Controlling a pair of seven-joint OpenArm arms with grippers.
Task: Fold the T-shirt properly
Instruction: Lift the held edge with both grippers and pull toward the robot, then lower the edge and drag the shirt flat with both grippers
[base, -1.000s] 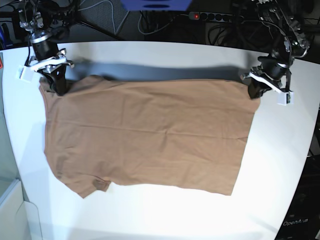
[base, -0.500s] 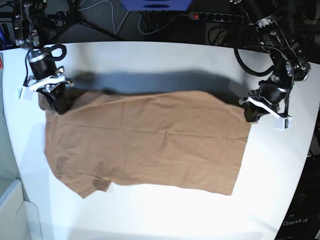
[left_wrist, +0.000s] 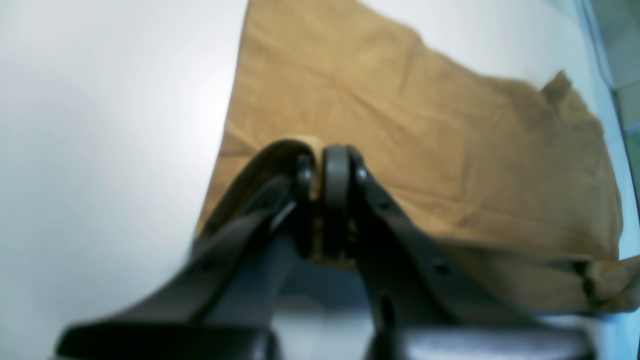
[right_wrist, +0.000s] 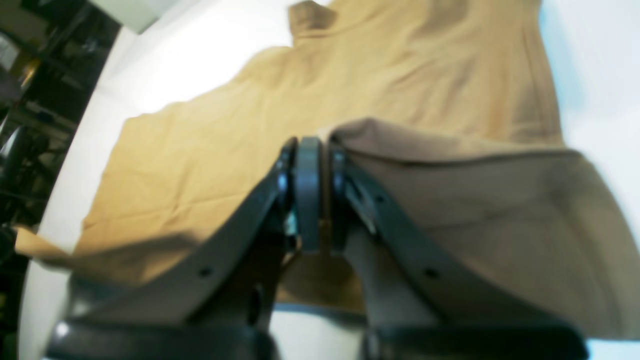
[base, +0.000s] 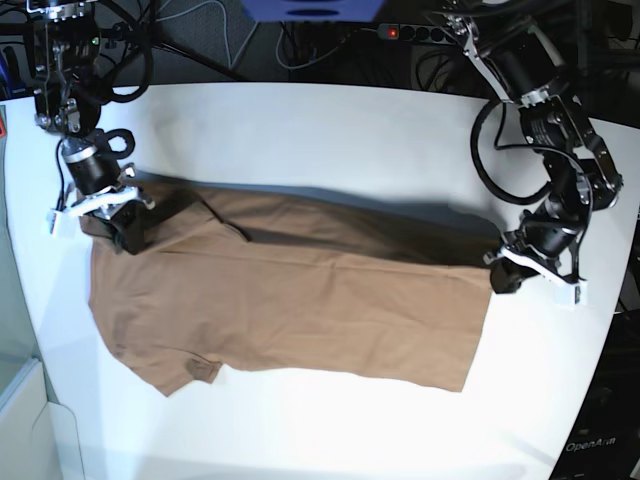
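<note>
The tan-brown T-shirt (base: 290, 310) lies spread on the white table (base: 330, 130), its far edge lifted and folding over toward the near side. My left gripper (base: 497, 277) is at the base view's right, shut on the shirt's far right corner. In the left wrist view the left gripper (left_wrist: 316, 172) pinches a fold of T-shirt (left_wrist: 425, 130). My right gripper (base: 127, 237), at the base view's left, is shut on the far left corner. The right wrist view shows the right gripper (right_wrist: 320, 165) clamped on T-shirt (right_wrist: 310, 90) cloth that drapes over its right finger.
Cables and a power strip (base: 430, 32) lie behind the table's far edge. A pale bin (base: 25, 420) stands at the near left corner. Bare table surrounds the shirt on all sides.
Both grippers have moved toward the near side with the shirt's far corners held. The far edge has lifted and is rolling over the lower layer.
</note>
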